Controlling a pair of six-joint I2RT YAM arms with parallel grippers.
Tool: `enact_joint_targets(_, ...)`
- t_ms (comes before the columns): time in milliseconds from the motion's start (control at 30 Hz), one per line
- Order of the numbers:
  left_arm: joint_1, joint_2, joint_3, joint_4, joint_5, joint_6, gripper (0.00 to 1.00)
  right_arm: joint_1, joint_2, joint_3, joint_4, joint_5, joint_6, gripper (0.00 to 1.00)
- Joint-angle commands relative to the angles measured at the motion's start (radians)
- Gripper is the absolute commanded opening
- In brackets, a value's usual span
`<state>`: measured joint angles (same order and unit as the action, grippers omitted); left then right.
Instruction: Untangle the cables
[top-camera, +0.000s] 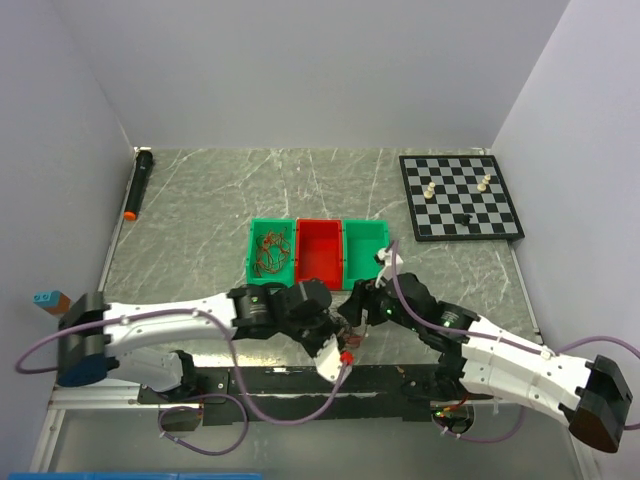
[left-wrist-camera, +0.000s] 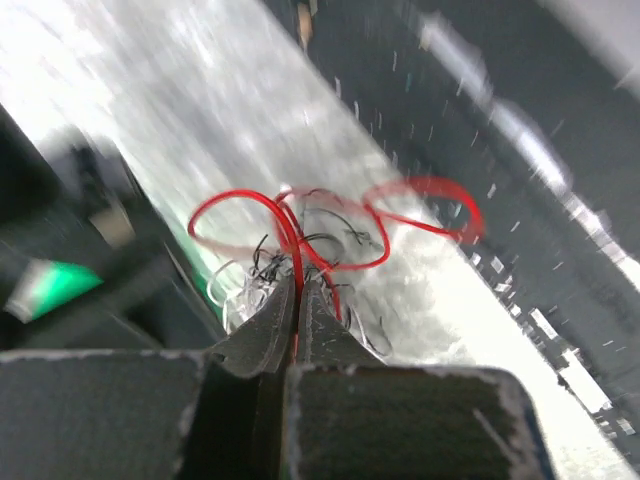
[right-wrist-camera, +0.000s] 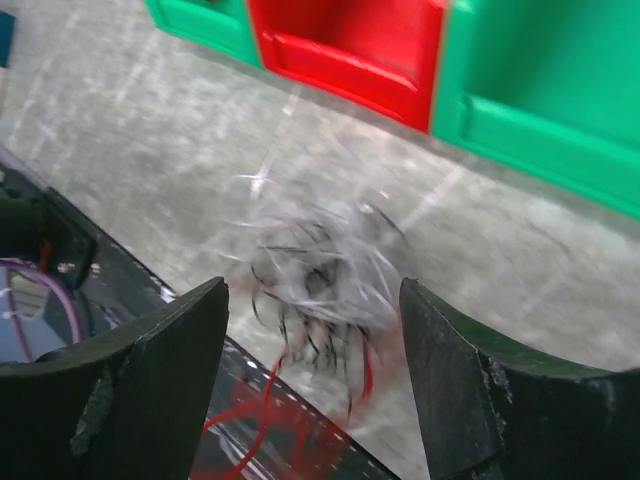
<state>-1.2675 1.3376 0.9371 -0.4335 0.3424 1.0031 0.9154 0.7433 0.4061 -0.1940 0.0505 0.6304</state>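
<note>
A tangle of white, black and red cables hangs near the table's front edge, blurred with motion. My left gripper is shut on a red cable that loops out of the tangle. My right gripper is open, its fingers standing wide on either side of the tangle without touching it. In the top view both grippers meet in front of the bins, left gripper low and right gripper just above it. A bundle of brown cables lies in the left green bin.
A red bin and a second green bin stand in a row with the first. A chessboard with a few pieces lies at the back right. A black flashlight rests at the back left. A dark rail runs along the front edge.
</note>
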Motion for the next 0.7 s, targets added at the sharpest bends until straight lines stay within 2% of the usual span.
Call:
enact_joint_targets(0, -0.081, -0.118, 0.034, -0.063, 0.02, -0.06, 0.01, -0.007, 0.07, 0.102, 0.108, -0.029, -0.04, 0.77)
enact_joint_targets(200, -0.115, -0.189, 0.078, -0.091, -0.081, -0.044, 0.01, -0.006, 0.111, 0.132, 0.11, -0.008, -0.057, 0.77)
enact_joint_targets(400, -0.113, -0.238, 0.112, 0.004, -0.267, -0.024, 0.01, -0.007, 0.122, 0.097, 0.134, -0.043, -0.04, 0.77)
enact_joint_targets(667, -0.113, -0.29, 0.276, -0.033, -0.338, -0.09, 0.01, -0.009, 0.205, 0.025, 0.153, -0.058, 0.0, 0.77)
